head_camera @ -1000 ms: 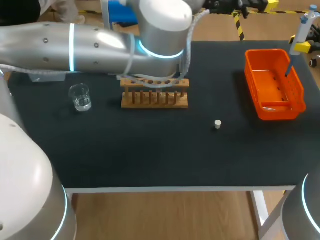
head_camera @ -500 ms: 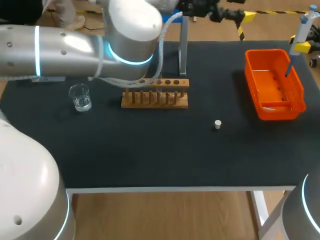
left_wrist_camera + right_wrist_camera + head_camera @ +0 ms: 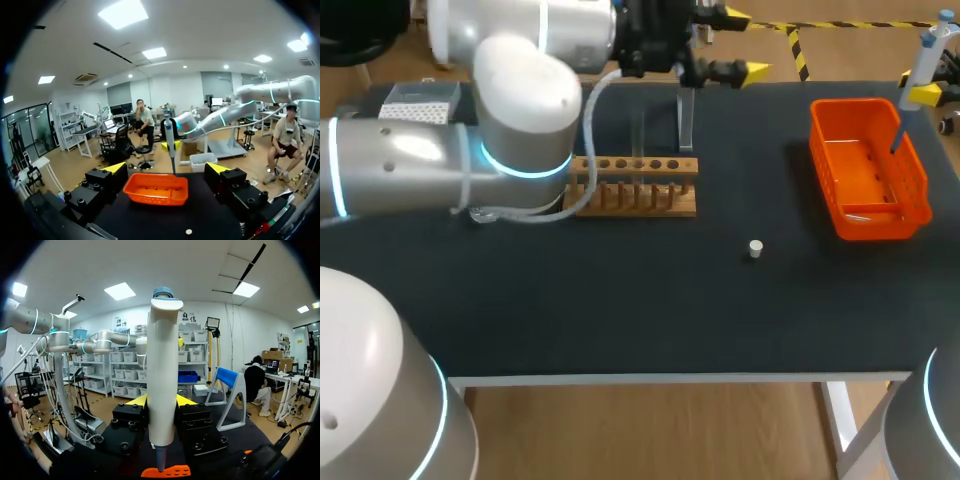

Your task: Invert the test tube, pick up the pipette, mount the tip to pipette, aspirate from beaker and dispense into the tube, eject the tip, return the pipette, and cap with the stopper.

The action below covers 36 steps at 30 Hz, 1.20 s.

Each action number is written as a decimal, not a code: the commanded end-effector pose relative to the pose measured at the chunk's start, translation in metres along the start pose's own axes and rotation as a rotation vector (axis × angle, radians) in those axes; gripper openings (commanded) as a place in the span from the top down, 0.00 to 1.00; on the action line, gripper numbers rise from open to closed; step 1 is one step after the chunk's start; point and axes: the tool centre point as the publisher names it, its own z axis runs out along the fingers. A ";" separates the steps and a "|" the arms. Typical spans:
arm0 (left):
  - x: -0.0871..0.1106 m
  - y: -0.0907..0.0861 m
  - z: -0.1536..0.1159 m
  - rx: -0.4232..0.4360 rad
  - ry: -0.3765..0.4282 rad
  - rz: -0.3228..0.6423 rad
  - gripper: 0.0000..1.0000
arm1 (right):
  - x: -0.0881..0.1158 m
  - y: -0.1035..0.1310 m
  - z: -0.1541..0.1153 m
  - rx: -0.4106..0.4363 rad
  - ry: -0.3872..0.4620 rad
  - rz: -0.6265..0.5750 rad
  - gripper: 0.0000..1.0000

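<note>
- At the far right of the table (image 3: 620, 300), the right gripper (image 3: 161, 401) pinches the pipette (image 3: 162, 365) above the orange basket (image 3: 880, 222); pickup judged complete.
- Left gripper (image 3: 167, 170) spread, empty, beyond the rack (image 3: 630, 200).
- Stopper (image 3: 755, 248) lies loose on the table; aspirating, dispensing and capping outstanding.

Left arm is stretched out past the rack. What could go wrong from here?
The left arm reaches high past the wooden rack, and its cable droops to the table. Swinging back could snag or knock the rack. The stopper lies loose and may roll if brushed.
</note>
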 end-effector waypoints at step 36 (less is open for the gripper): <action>-0.012 0.057 -0.113 0.162 -0.031 -0.073 0.00 | -0.001 0.001 -0.001 0.002 0.003 0.000 1.00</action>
